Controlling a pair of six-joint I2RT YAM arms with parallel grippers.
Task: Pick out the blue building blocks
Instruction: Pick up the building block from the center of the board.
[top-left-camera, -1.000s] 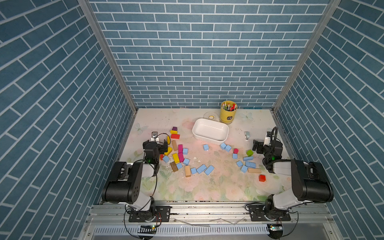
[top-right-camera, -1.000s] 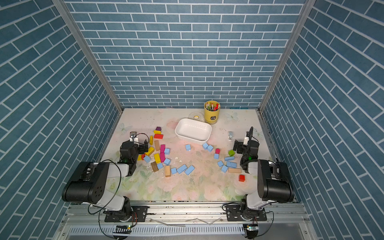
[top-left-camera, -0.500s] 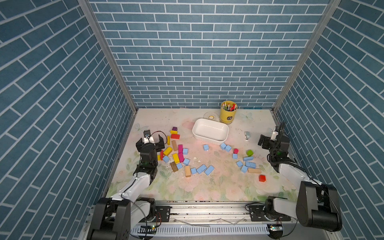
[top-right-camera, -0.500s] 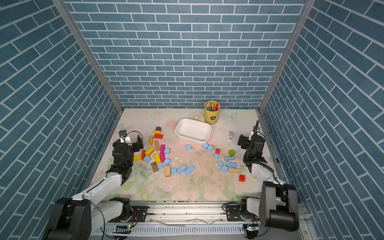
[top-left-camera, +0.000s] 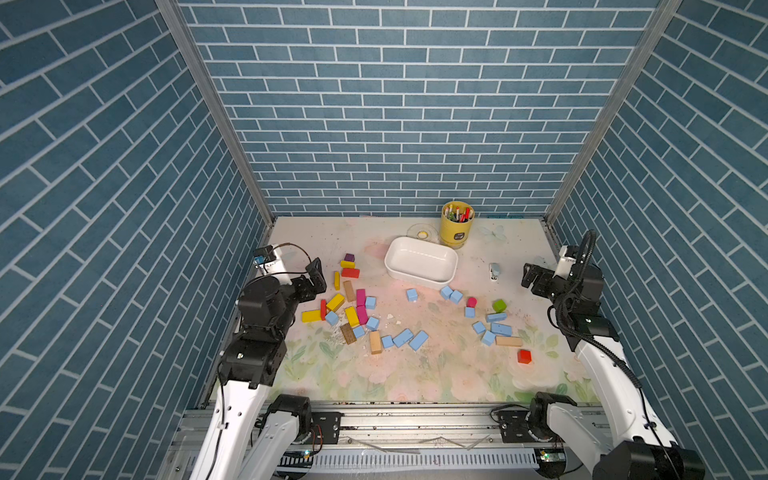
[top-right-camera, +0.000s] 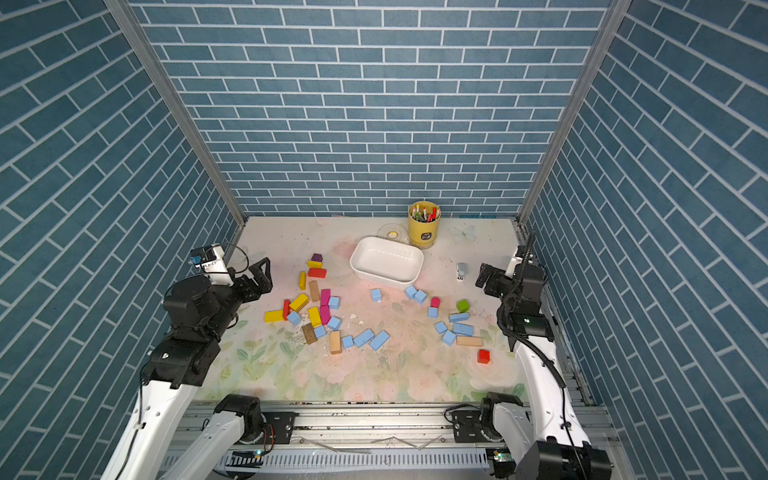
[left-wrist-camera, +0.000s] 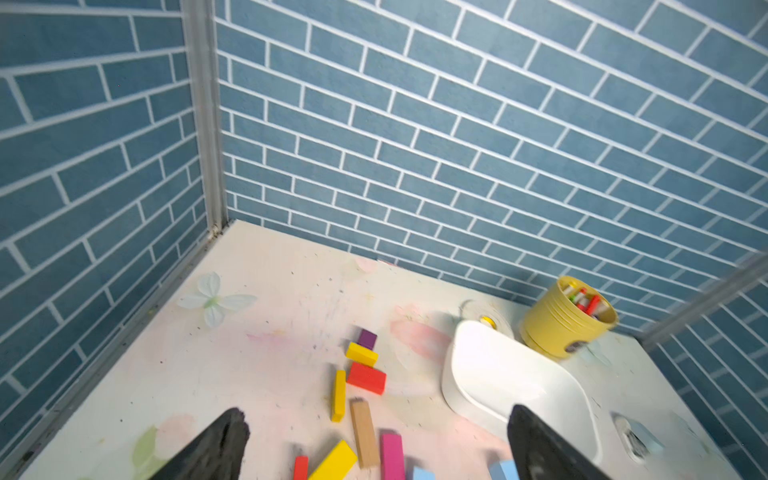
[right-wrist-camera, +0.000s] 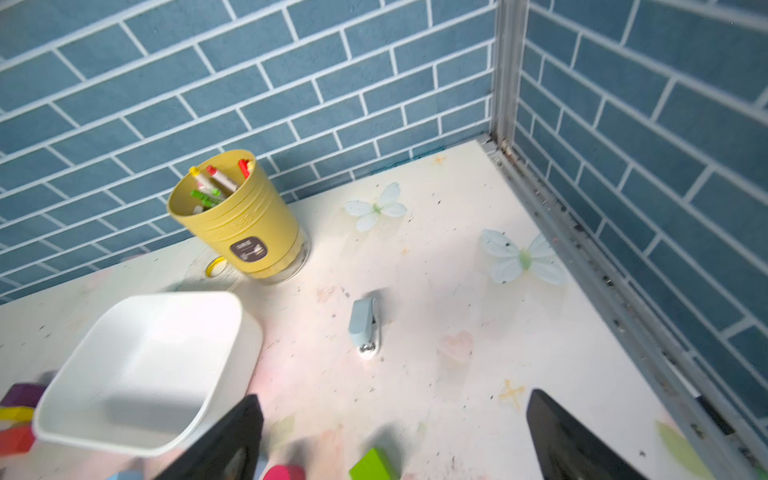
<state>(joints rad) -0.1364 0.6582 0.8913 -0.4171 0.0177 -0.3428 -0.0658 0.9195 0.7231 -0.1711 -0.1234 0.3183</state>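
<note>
Left gripper (top-left-camera: 319, 277): jaws apart, nothing between them, suspended above the worktop (top-left-camera: 415, 374) beside the mixed coloured blocks (top-left-camera: 351, 316); right gripper (top-left-camera: 533, 279): jaws apart, nothing between them, suspended near the opposite edge; blue building blocks (top-left-camera: 412, 294): lying loose on the worktop between the two grippers, on the near side of the white dish (top-left-camera: 419, 277), several touching yellow, magenta and wooden pieces.

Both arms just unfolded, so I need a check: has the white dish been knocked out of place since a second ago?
No. The white dish lies where it did, just in front of the yellow pen cup, at the same angle in both top views.
</note>
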